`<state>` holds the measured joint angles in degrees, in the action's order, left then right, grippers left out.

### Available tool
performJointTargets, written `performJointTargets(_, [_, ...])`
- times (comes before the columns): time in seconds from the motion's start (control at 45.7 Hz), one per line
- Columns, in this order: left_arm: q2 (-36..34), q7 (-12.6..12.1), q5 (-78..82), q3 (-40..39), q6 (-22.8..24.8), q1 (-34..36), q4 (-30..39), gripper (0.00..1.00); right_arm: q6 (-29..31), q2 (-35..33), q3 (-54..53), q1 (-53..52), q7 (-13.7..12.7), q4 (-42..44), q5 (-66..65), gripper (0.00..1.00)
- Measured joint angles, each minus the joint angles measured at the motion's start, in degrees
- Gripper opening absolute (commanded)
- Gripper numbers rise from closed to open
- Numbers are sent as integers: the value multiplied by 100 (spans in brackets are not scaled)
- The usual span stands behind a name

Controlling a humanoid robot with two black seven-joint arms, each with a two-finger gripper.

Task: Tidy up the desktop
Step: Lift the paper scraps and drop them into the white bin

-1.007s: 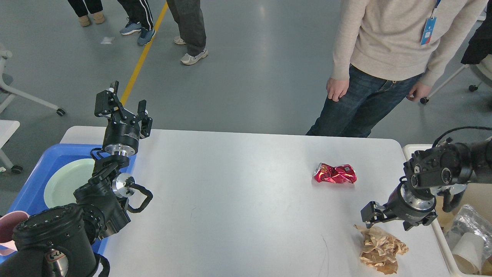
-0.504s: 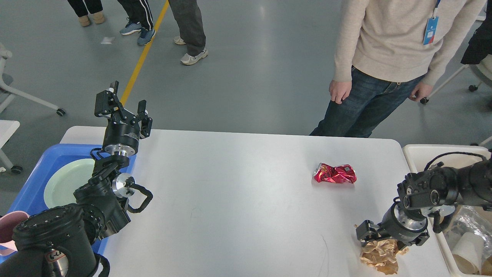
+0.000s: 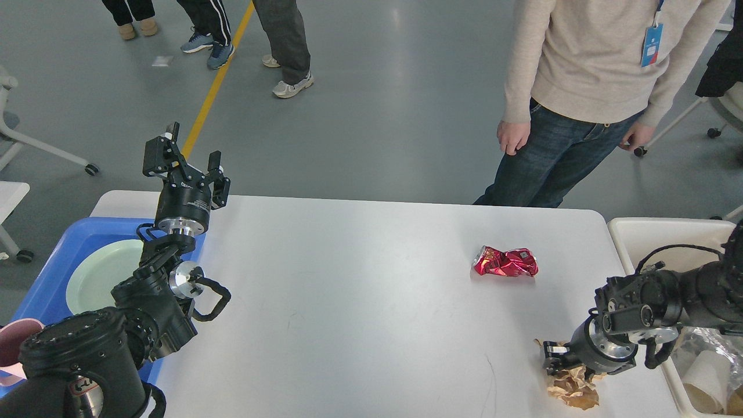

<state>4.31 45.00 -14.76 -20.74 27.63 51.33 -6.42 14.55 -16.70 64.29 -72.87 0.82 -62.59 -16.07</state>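
Head view: left gripper point(image 3: 187, 155) raised upright over the far-left tabletop point(image 3: 348, 290) edge, fingers apart, holding nothing. Right arm bent low at near right — right gripper point(image 3: 558, 361) pressed down onto crumpled brown paper point(image 3: 574, 390); fingers too dark to tell whether clamped. Crushed red drink can point(image 3: 505, 262) lies far right on the tabletop, print unreadable. Blue tray point(image 3: 43, 284) with pale plate point(image 3: 96, 278) at left, white bin point(image 3: 644, 238) at right. Bystander's blue badge point(image 3: 653, 43) — text illegible.
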Motion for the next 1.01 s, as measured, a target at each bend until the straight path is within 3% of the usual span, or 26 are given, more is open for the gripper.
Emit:
performJointTargets(0.328, [0, 0, 0, 0, 0, 0, 0, 97, -92, -43, -216, -181, 32, -86, -10, 0])
performJointTargets(0.547, [0, 0, 0, 0, 0, 0, 0, 97, 48, -758, -321, -1394, 37, -769, -10, 0])
performJointTargets(0.832, [0, 0, 0, 0, -1, 0, 0, 97, 1383, -1900, -325, -3902, 34, -1230, -10, 0])
performJointTargets(1.007, [0, 0, 0, 0, -2, 0, 0, 97, 1621, -2143, -224, -4633, 13, -1137, -3, 0])
